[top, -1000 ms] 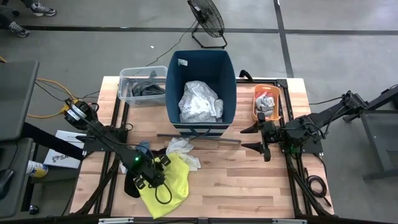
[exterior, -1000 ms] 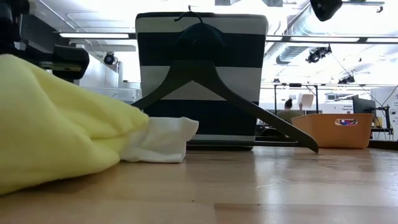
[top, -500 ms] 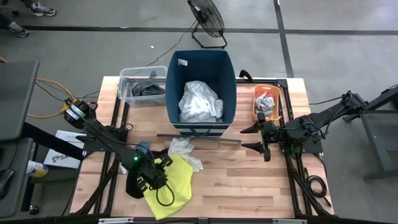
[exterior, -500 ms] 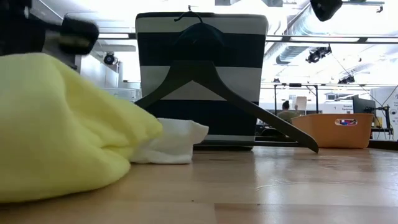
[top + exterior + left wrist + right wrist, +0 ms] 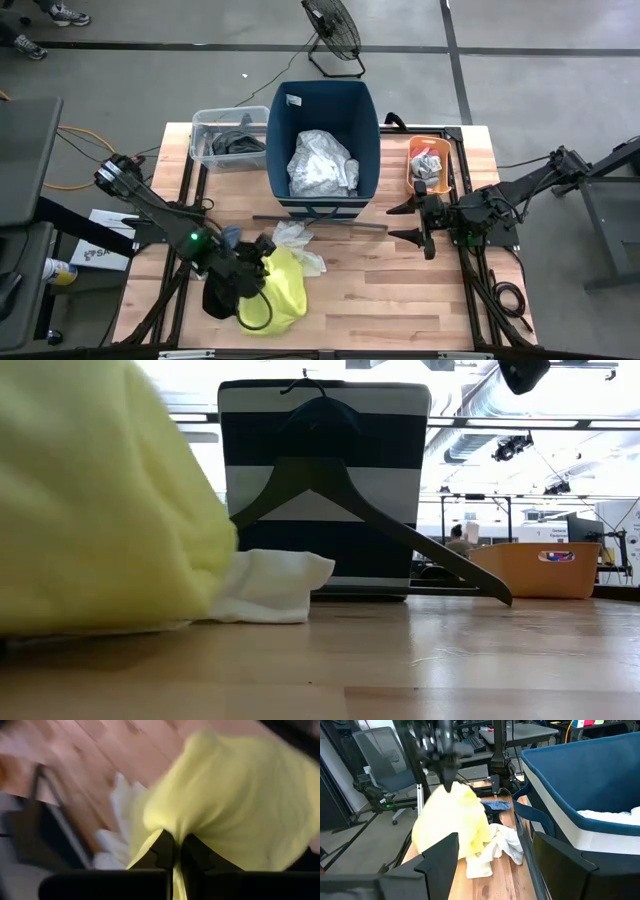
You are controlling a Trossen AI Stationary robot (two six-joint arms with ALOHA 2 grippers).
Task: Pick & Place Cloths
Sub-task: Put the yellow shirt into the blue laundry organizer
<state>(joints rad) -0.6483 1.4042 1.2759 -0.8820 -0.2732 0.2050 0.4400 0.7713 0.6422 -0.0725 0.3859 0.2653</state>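
Note:
My left gripper (image 5: 447, 776) is shut on the neon-yellow shirt (image 5: 276, 288) and stands above the table's near left part. The shirt hangs from it as a bunch (image 5: 451, 822) and fills the left of the low view (image 5: 100, 510). A small white cloth (image 5: 296, 240) lies on the wood beside the shirt, and a blue piece (image 5: 498, 805) lies just beyond it. A black cloth (image 5: 216, 297) lies left of the shirt. My right gripper (image 5: 418, 221) hovers open at the right, near the orange tub, with nothing between its fingers. My left gripper pinches a gathered fold of the yellow shirt (image 5: 176, 836) between its two fingers, which slant down from above. The shirt hangs below the fingers in a loose bunch. Its lower end (image 5: 465, 851) hangs just clear of the table.
The tall dark-blue bin (image 5: 323, 110) stands at the far middle with a white garment (image 5: 322, 165) inside. A dark hanger (image 5: 350, 490) leans on its near wall. A clear tub (image 5: 222, 138) with dark clothes stands to its left, the orange tub (image 5: 430, 165) to its right.
My left gripper has gone up with the yellow shirt. The shirt, which lay spread on the wood, has been drawn up into a hanging bunch; its upper part has risen and its lower end has come off the table too.

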